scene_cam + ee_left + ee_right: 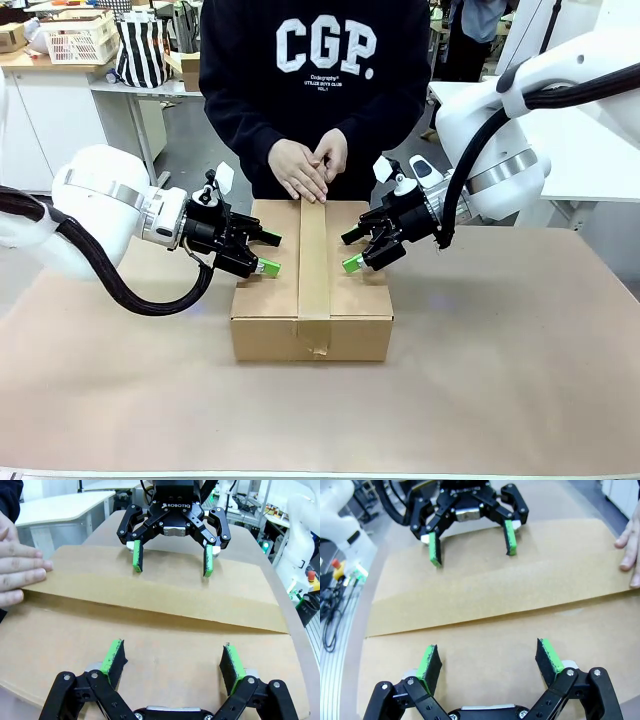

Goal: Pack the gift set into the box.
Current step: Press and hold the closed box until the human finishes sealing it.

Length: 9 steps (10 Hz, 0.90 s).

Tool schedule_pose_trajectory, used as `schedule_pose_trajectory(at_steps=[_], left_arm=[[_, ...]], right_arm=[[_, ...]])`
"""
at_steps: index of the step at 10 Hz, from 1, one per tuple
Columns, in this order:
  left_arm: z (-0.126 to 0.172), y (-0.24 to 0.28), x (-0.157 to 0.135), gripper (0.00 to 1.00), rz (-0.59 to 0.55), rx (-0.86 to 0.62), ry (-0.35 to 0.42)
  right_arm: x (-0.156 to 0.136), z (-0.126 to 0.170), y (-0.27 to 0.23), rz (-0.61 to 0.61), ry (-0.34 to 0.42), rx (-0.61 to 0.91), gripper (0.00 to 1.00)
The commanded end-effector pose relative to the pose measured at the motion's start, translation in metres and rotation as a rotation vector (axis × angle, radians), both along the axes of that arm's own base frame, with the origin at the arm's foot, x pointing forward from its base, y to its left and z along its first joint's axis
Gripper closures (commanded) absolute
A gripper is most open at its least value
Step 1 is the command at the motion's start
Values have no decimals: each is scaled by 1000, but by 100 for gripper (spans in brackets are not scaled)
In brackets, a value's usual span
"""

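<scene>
On the brown paper-covered table (500, 360), front view: one box (312, 285), flaps closed, a strip of tape (314, 270) running along its centre seam and over the near face. Person's hands (308, 168) at 12 o'clock press the far end of the seam. Left gripper (268, 252) at 9 o'clock of the box, jaws spread wide, holding nothing, tips over the left flap. Right gripper (352, 250) at 3 o'clock, jaws likewise wide and empty, tips over the right flap. The gift set is presumably inside the closed box; this cannot be confirmed.

Left wrist view: own fingers (114, 659) spread wide above the near flap; right gripper (172, 560) opposite at 12 o'clock, pads on or just above the far flap; contact cannot be told. A hand (20, 570) at 9 o'clock lies flat on the seam.

Right wrist view: own fingers (547, 660) wide apart over cardboard; left gripper (472, 542) at 12 o'clock; fingertips (629, 555) at 3 o'clock.

Handling note: the step appears to be steadying the flaps for sealing. Press evenly on both sides, keep pads off the tape line, and stay clear of the hands.
</scene>
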<state>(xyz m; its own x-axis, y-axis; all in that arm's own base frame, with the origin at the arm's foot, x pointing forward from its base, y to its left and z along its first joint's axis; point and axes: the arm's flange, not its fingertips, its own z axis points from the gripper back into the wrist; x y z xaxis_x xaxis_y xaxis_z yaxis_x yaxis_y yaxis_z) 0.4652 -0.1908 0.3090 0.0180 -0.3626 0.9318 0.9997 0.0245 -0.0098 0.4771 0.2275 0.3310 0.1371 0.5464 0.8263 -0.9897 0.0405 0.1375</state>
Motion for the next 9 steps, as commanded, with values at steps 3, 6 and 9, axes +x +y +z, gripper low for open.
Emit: schedule_pose_trajectory(at_steps=[3, 6, 9], left_arm=[[-3, 0, -1, 0, -2, 7, 3], [-3, 0, -1, 0, -2, 7, 3], [-3, 0, -1, 0, -2, 7, 3]], right_arm=[[-1, -4, 0, -13, -2, -9, 0], [-1, -4, 0, -13, -2, -9, 0], [-1, -4, 0, -13, -2, -9, 0]])
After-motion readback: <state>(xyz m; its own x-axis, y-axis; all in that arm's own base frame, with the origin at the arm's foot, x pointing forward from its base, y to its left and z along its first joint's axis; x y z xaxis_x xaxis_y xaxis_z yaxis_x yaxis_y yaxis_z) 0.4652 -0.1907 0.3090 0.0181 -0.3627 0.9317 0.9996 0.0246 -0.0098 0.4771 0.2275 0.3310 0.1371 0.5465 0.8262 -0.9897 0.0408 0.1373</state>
